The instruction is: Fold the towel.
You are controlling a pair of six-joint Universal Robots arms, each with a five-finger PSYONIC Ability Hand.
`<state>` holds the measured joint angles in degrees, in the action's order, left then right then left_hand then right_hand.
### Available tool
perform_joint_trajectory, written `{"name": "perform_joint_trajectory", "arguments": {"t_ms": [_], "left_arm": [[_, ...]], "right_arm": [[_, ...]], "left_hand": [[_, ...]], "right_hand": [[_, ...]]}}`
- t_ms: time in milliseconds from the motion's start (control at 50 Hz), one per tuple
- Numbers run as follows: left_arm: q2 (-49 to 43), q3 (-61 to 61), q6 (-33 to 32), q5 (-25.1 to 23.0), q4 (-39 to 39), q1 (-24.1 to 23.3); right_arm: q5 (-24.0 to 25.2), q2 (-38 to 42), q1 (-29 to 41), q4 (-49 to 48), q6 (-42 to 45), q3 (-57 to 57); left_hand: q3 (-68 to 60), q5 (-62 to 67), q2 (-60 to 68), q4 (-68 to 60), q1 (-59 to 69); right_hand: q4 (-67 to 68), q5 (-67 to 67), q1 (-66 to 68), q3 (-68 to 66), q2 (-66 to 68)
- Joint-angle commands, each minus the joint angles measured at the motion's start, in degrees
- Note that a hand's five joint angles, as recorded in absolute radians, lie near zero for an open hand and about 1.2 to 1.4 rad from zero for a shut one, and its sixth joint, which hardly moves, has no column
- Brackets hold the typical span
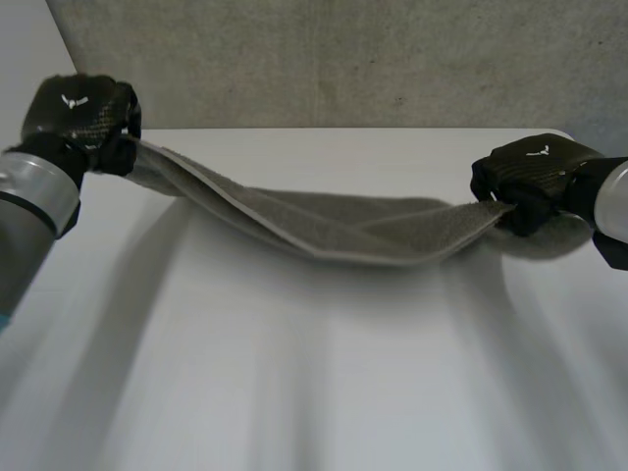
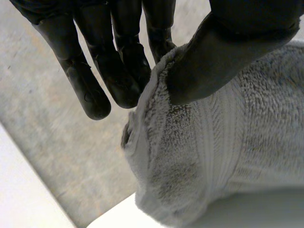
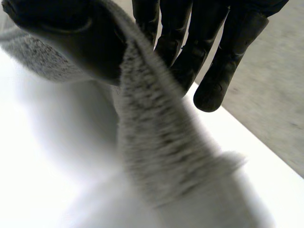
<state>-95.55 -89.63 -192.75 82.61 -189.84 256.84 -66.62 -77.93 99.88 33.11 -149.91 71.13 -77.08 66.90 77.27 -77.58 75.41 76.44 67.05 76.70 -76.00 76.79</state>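
1 towel, grey terry w/ ribbed band near the end, stretched betw. both hands & sagging in the middle, low over the white tabletop; can't tell if the sag touches it. It looks doubled, 2 layers along the near edge. 2 hands: left hand holds the towel's left end, raised, thumb pinching the cloth against the fingers. Right hand holds the right end lower, thumb & fingers clamped on the edge. Rough grey surface beyond the tabletop's far edge.
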Motion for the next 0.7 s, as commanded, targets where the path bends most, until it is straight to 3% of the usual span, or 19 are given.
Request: {"name": "perform_joint_trajectory", "arguments": {"t_ms": [20, 60, 80, 120, 200, 240, 260, 300, 340, 360, 380, 400, 440, 460, 500, 560, 700], "left_arm": [[3.45, 5.33, 0.27, -6.40, 12.98, 0.06], [1.18, 6.82, 0.01, -6.59, 14.75, 0.24], [-2.15, 8.40, -0.25, -6.41, 15.81, 0.33], [-5.75, 9.90, -0.87, -6.15, 16.43, 0.42], [-13.70, 13.51, -4.12, -4.83, 17.14, 0.42], [-22.44, 19.55, -8.41, -1.07, 17.05, -0.02], [-22.48, 19.58, -8.43, -1.05, 17.05, -0.02], [-30.44, 29.37, -11.41, 4.29, 17.05, -0.63], [-33.44, 34.47, -11.68, 6.14, 16.44, -1.07], [-35.21, 40.00, -11.16, 7.11, 15.22, -1.77], [-35.23, 40.06, -11.16, 7.12, 15.20, -1.78], [-35.93, 45.28, -10.11, 7.38, 12.77, -2.73], [-35.93, 50.34, -7.82, 7.65, 8.70, -3.89], [-35.24, 54.00, -5.12, 7.82, 4.52, -4.84], [-34.01, 56.21, -2.13, 7.91, 0.39, -5.55], [-29.54, 56.59, 3.85, 8.00, -7.00, -6.08], [-25.74, 47.88, 7.92, 7.21, -15.21, -6.17]], "right_arm": [[3.51, -0.55, -1.79, 8.38, 11.40, -0.73], [0.63, 4.69, -2.14, 9.78, 18.48, -1.34], [0.61, 4.72, -2.14, 9.78, 18.51, -1.35], [-6.30, 10.76, -0.92, 10.14, 21.93, -3.53], [-11.32, 16.82, 1.01, 8.21, 22.73, -7.56], [-12.75, 19.93, 2.08, 5.74, 22.65, -10.75], [-13.62, 23.06, 3.38, 2.87, 22.21, -14.49], [-13.98, 25.55, 4.45, -0.68, 21.68, -17.87], [-15.81, 28.88, 5.85, -11.52, 18.36, -25.30], [-15.83, 28.89, 5.86, -11.57, 18.34, -25.34], [-17.22, 28.98, 6.12, -17.93, 15.12, -28.65], [-17.23, 28.98, 6.12, -17.99, 15.09, -28.68], [-20.03, 27.23, 6.21, -31.63, 7.13, -32.79], [-20.04, 27.22, 6.21, -31.70, 7.09, -32.81], [-20.66, 22.50, 6.21, -43.86, -0.43, -31.94], [-20.57, 19.24, 6.21, -51.44, -4.93, -28.70], [-18.55, 18.70, 6.12, -52.09, -6.36, -24.55]], "left_hand": [[-2.92, 3.10, 2.73, -2.42, 4.59], [-2.92, 3.10, 2.73, -2.42, 4.59], [-2.92, 3.10, 2.73, -2.42, 4.59], [-2.92, 3.10, 2.73, -2.42, 4.59], [-2.92, 3.10, 2.73, -2.42, 4.59], [-2.92, 3.10, 2.73, -2.42, 4.59], [-2.92, 3.10, 2.73, -2.42, 4.59], [-2.92, 3.10, 2.73, -2.42, 4.59], [-2.92, 3.10, 2.73, -2.42, 4.59], [-2.92, 3.10, 2.73, -2.42, 4.59], [-2.92, 3.10, 2.73, -2.42, 4.59], [-2.92, 3.10, 2.73, -2.42, 4.59], [-2.92, 3.10, 2.73, -2.42, 4.59], [-2.92, 3.10, 2.73, -2.42, 4.59], [-2.92, 3.10, 2.73, -2.42, 4.59], [-2.92, 3.10, 2.73, -2.42, 4.59], [-2.92, 3.10, 2.73, -2.42, 4.59]], "right_hand": [[3.56, 2.95, 3.30, -4.00, 3.21], [3.56, 2.95, 3.30, -4.00, 3.21], [3.56, 2.95, 3.30, -4.00, 3.21], [3.56, 2.95, 3.30, -4.00, 3.21], [3.56, 2.95, 3.30, -4.00, 3.21], [3.56, 2.95, 3.30, -4.00, 3.21], [3.56, 2.95, 3.30, -4.00, 3.21], [3.56, 2.95, 3.30, -4.00, 3.21], [3.56, 2.95, 3.30, -4.00, 3.21], [3.56, 2.95, 3.30, -4.00, 3.21], [3.56, 2.95, 3.30, -4.00, 3.21], [3.56, 2.95, 3.30, -4.00, 3.21], [3.56, 2.95, 3.30, -4.00, 3.21], [3.56, 2.95, 3.30, -4.00, 3.21], [3.56, 2.95, 3.30, -4.00, 3.21], [3.56, 2.95, 3.30, -4.00, 3.21], [3.56, 2.95, 3.30, -4.00, 3.21]]}}
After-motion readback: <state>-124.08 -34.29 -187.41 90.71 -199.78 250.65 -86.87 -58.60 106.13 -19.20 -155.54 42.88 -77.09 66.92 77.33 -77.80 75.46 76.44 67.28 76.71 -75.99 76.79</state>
